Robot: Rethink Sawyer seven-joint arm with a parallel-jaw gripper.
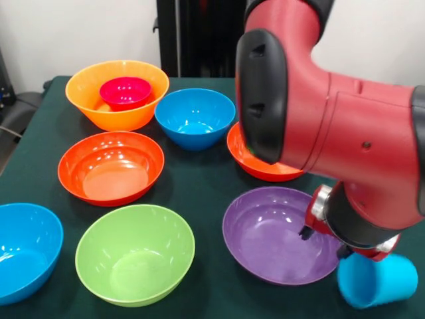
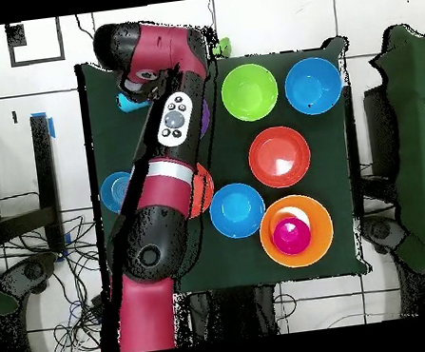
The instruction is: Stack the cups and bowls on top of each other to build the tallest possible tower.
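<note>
The light-blue cup lies on its side at the front right corner, mouth toward the purple bowl. My gripper hangs open over that bowl's right rim, one fingertip just above the cup's rim; I cannot tell whether it touches. From above, the cup shows beside the gripper. A small magenta bowl sits inside the large yellow-orange bowl at the back left.
Single bowls stand apart: lime green, blue, red-orange, blue, and a second red-orange half behind my arm. A pale-blue bowl shows only from above, beside the arm.
</note>
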